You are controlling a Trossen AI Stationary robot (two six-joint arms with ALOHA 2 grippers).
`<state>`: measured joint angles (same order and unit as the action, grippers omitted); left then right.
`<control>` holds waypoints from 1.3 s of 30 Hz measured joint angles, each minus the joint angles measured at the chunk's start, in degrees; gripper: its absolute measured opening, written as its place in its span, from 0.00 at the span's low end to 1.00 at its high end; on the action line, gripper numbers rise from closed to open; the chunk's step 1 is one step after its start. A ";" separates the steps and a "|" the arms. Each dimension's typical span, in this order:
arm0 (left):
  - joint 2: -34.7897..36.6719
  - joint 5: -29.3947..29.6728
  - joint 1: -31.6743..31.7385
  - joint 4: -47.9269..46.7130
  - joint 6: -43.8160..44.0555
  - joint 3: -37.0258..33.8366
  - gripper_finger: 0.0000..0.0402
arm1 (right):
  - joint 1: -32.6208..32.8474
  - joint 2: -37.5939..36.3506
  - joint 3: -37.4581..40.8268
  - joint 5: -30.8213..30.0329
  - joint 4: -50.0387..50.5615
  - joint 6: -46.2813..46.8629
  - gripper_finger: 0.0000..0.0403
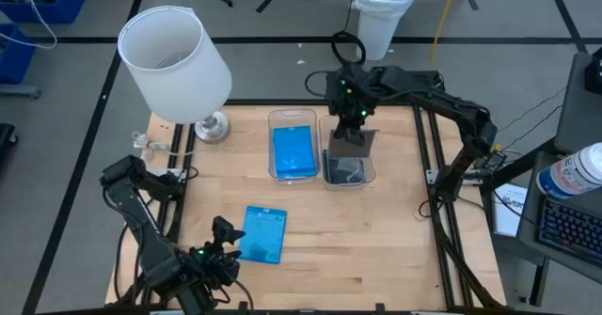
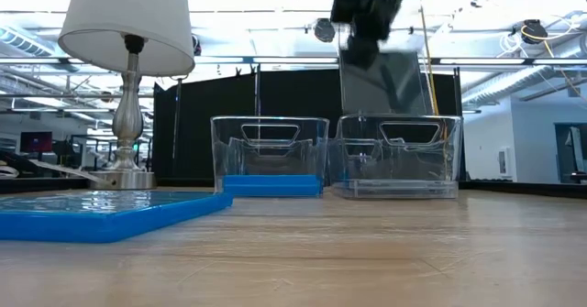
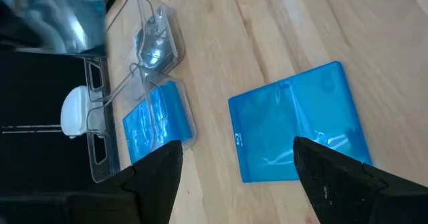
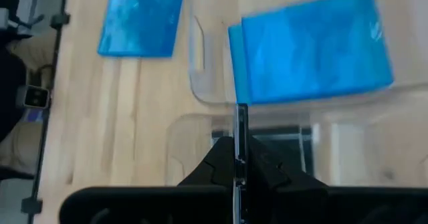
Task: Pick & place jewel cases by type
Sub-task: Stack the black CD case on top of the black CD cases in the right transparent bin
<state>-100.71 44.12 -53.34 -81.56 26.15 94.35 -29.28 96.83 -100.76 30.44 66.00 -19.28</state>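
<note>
Above the right-hand bin [image 1: 347, 161], the right end effector [image 1: 358, 119] pinches a dark case [image 2: 382, 82] by its top edge, hanging it vertically so it can drop in beside the dark case already there. The left end effector [image 3: 234, 177], fingers spread, waits near the blue case [image 1: 262, 233] on the bench [image 1: 376, 249]; the blue-filled bin [image 1: 293, 146] shows the sorting rule.

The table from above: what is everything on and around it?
Blue cases: at least three; one loose on the table's front left, at least two stacked in the left bin.
Dark cases: two; one lying in the right bin, one held upright over it.
Bins: two, clear; left and right, side by side at the table's back.
Lamp: one, white shade, silver base, back left corner.
White container: one, on the floor behind the table.
Right hand: shut on the upright dark case.
Left hand: open, beside the loose blue case.
</note>
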 joint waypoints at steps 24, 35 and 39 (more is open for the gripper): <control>-0.04 2.29 0.07 -2.40 0.27 0.00 0.71 | -2.49 -0.06 18.72 5.68 -22.02 -1.27 0.01; -0.04 2.35 0.07 -2.39 2.64 0.00 0.71 | 1.40 -0.06 20.83 5.68 -23.39 2.35 0.01; -0.04 1.98 0.03 -2.40 3.05 0.00 0.71 | 1.70 -0.05 24.34 5.67 -26.99 4.18 0.01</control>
<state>-100.75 46.10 -53.31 -83.96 29.19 94.35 -27.57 96.78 -76.42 36.11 39.01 -15.10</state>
